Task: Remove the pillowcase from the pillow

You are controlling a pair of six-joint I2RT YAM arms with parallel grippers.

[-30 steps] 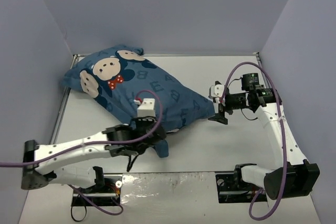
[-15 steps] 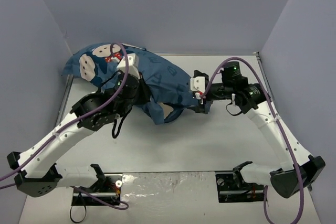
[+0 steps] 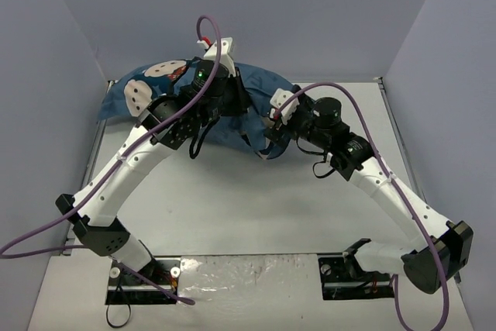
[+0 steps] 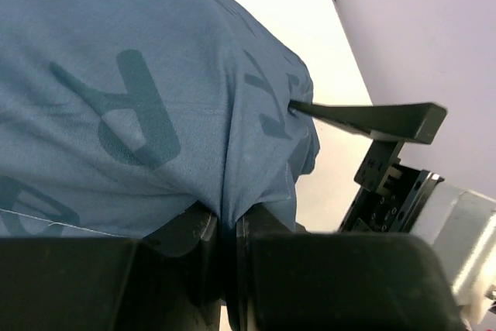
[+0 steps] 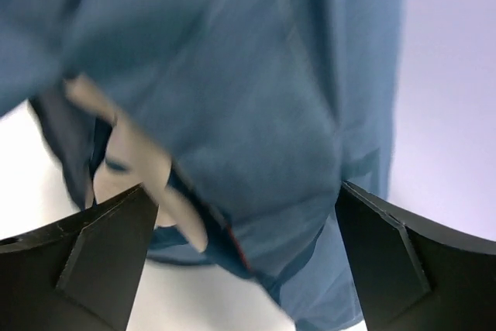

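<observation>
The dark-blue pillowcase [image 3: 252,94] with mouse faces lies bunched at the back left of the table. My left gripper [image 3: 225,83] is raised over it and is shut on a pinched fold of the cloth [image 4: 229,215]. My right gripper [image 3: 270,139] is open at the cloth's right end. Its fingers [image 5: 101,246] stand wide apart on either side of the hanging blue cloth [image 5: 256,114] without closing on it. The pillow is almost wholly hidden inside the case. Only a blurred pale patch [image 5: 136,168] shows at the case's edge in the right wrist view.
Purple walls close in the white table [image 3: 256,207] on the left, back and right. The pillowcase is pressed near the back wall and left wall. The right gripper's finger [image 4: 372,118] shows close beside the cloth in the left wrist view.
My left gripper has lifted the pinched cloth up and toward the back wall. The pillowcase has shifted back with it. My right gripper has moved left to the cloth's right end.
</observation>
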